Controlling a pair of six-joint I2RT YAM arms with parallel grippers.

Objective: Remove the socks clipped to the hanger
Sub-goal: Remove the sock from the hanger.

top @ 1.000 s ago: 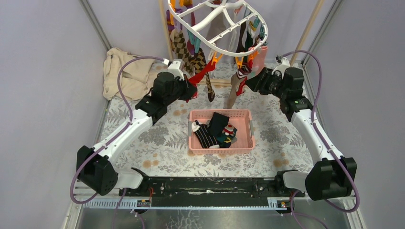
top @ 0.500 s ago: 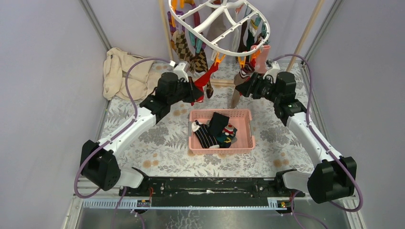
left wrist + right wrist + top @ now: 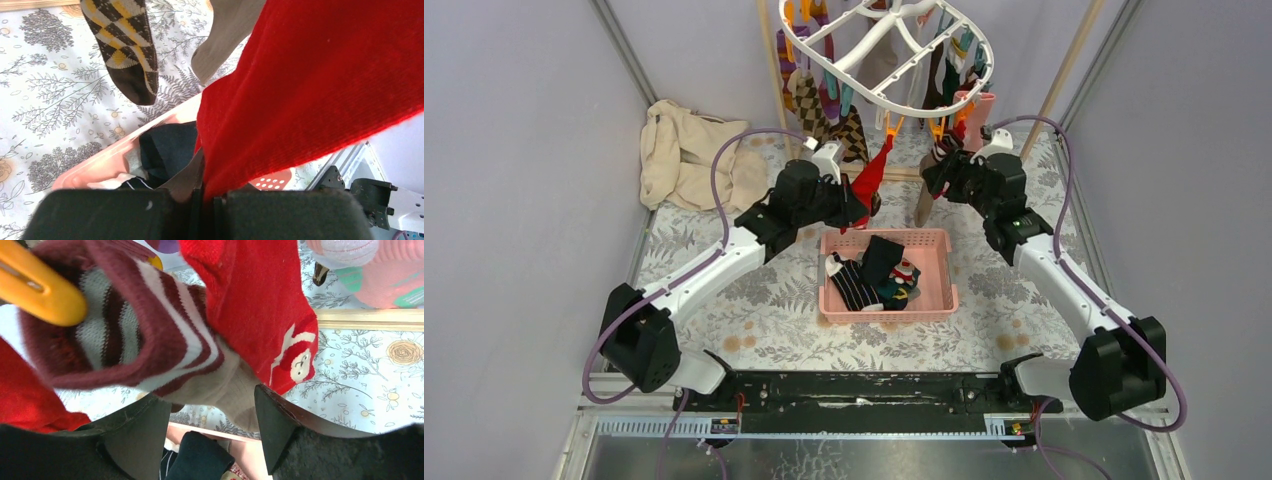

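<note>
Below hanger (image 3: 844,82), left claw (image 3: 202,195) pinches sock (image 3: 310,80)

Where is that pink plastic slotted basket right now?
In the overhead view, the pink plastic slotted basket sits mid-table on the floral cloth, centred left to right, just in front of the white oval hanger.

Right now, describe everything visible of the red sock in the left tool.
The red sock is plain, finely ribbed knit, with no pattern visible. It runs taut and slanted from an orange clip on the rim of the white hanger down to the left tool, whose pads are shut on its lower end. It hangs near the far-left corner of the pink basket.
</note>
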